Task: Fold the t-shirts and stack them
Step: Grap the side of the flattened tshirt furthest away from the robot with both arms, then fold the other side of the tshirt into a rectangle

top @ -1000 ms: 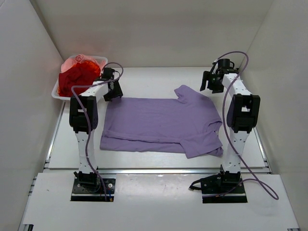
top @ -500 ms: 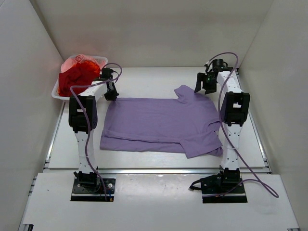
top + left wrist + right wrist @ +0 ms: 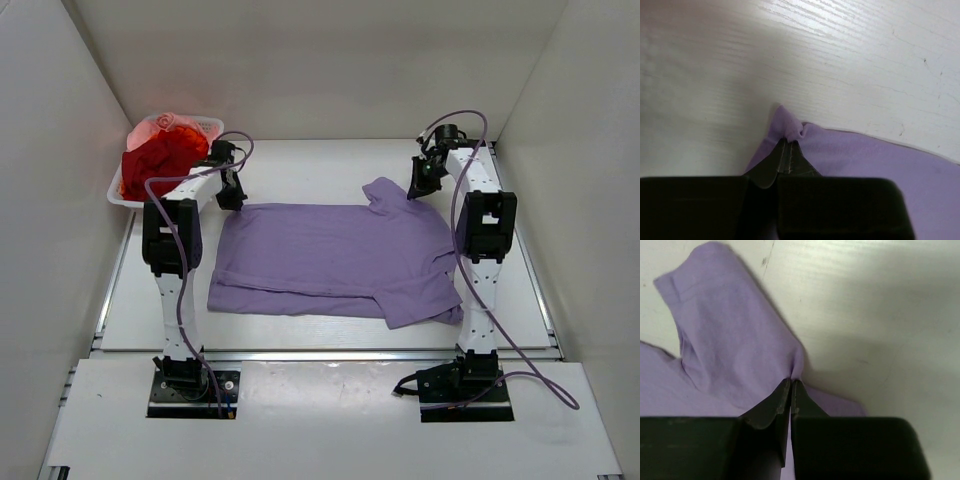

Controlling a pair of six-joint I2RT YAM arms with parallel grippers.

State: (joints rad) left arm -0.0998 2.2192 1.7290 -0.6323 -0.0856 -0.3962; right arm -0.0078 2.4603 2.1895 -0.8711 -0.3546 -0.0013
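A purple t-shirt [image 3: 335, 255] lies spread flat across the middle of the table. My left gripper [image 3: 231, 200] is shut on its far left corner, and the pinched cloth bunches up at the fingertips [image 3: 789, 141]. My right gripper [image 3: 415, 190] is shut on the shirt's far right edge beside the sleeve [image 3: 725, 330], the fabric puckered between the closed fingers [image 3: 791, 382]. A pile of red t-shirts [image 3: 155, 160] sits in a white basket [image 3: 205, 127] at the back left.
White walls close in the table on the left, back and right. Bare white tabletop [image 3: 850, 65] lies beyond the shirt's far edge. The arm bases [image 3: 190, 385] stand at the near edge.
Both grippers have dropped onto the shirt's far edge and shut on it. The right one moved left and down from above the table's back right.
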